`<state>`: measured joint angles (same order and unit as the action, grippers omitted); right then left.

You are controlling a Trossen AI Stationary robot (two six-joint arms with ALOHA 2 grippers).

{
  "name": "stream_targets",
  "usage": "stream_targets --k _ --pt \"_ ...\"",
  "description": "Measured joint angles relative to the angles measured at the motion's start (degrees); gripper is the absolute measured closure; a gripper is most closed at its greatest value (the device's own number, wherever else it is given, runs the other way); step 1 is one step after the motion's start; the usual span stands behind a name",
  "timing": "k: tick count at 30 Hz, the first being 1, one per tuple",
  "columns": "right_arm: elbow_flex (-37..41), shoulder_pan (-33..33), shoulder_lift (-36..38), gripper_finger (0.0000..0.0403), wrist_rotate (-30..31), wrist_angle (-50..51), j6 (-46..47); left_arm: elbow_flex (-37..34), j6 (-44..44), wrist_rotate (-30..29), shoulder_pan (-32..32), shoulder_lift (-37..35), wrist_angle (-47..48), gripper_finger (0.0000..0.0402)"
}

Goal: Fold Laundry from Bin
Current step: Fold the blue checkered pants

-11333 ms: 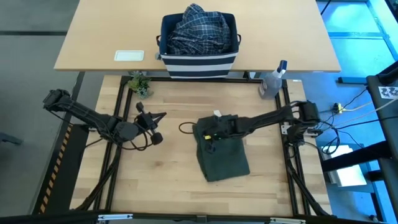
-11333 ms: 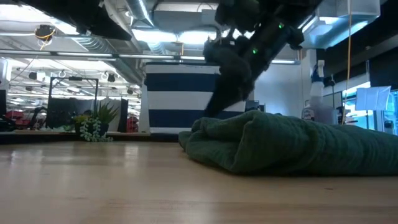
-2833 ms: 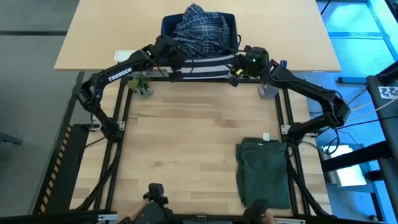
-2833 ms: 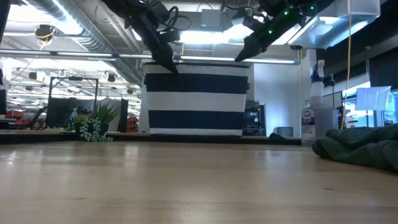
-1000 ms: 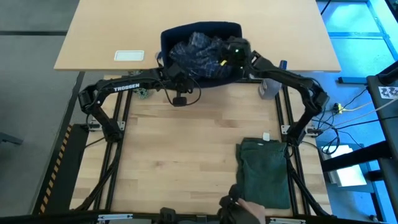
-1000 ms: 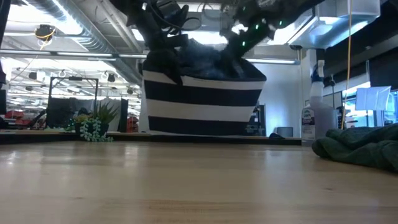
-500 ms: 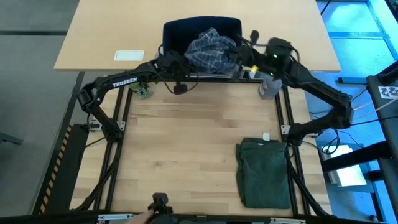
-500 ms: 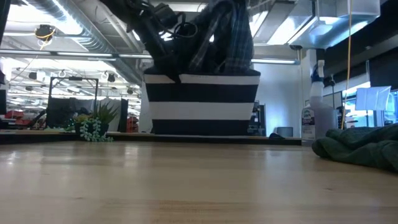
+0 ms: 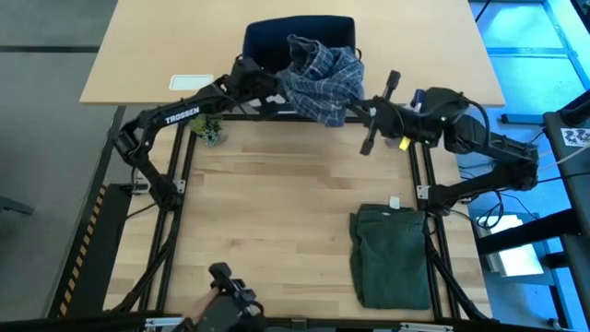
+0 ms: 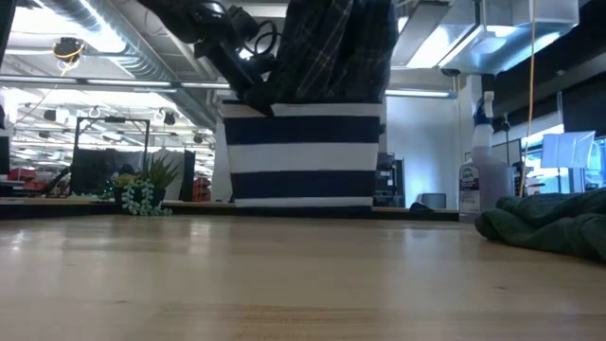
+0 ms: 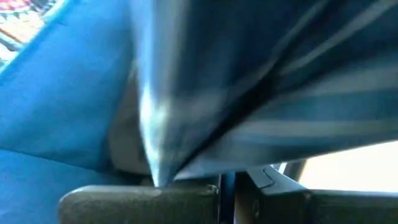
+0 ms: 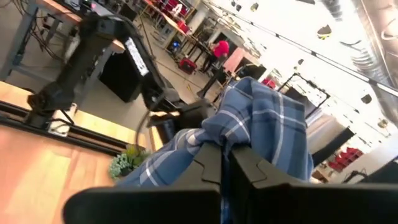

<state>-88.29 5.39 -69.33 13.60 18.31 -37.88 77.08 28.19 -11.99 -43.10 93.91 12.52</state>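
The blue-and-white plaid shirt (image 9: 323,78) hangs bunched over the near rim of the navy striped bin (image 9: 277,32), which stands on the far table. My left gripper (image 9: 270,92) is shut on the bin's rim. My right gripper (image 9: 367,117) is shut on the shirt's right side, above the table's far edge. In the low view the shirt (image 10: 336,47) hangs down to the bin's top (image 10: 303,152). A dark olive-green garment (image 9: 392,254) lies folded flat on the table at the near right. My left gripper pinches the bin's rim between its two shut fingers, slanting down from the table's left; the shirt hangs close by the fingers. My right gripper pinches a bunched fold of the shirt (image 12: 214,146) between its two fingers, coming about level from the table's right. The shirt rises in a hump beyond the fingers and hangs slack toward the left gripper.
A clear spray bottle (image 10: 478,175) stands at the far right beside my right arm. A small plant (image 9: 207,129) sits at the far left, and a white flat thing (image 9: 191,82) lies on the far table. A person's hand (image 9: 226,309) shows at the near edge.
My right gripper has risen and swung toward the table's right and near side, drawing the plaid shirt up out of the bin. My left gripper has shifted toward the far edge with it. The bin, tipped toward the near side before, has settled back upright.
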Motion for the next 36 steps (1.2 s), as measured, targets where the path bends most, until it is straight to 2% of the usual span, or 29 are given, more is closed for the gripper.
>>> stream_targets --k 15,21,26,30,36 --pt "0.0 -12.84 1.1 0.0403 5.25 2.39 -1.11 -0.11 3.69 -1.14 -7.81 0.11 -5.11 0.0393" --pt "0.02 -12.92 0.8 0.0403 5.64 6.06 2.61 -0.11 6.73 7.05 -10.03 0.11 -5.2 0.0393" --pt "0.7 -12.9 0.04 0.0403 8.74 6.04 2.94 -0.11 8.39 8.86 -9.91 0.11 -5.37 0.0391" --pt "0.7 -12.9 -0.2 0.0403 9.74 5.97 2.92 0.08 8.56 9.87 -9.87 0.11 -6.04 0.0367" --pt "0.7 -11.44 -0.36 0.0403 9.95 6.0 3.02 4.02 8.58 10.42 -9.42 -0.09 -6.25 0.0293"
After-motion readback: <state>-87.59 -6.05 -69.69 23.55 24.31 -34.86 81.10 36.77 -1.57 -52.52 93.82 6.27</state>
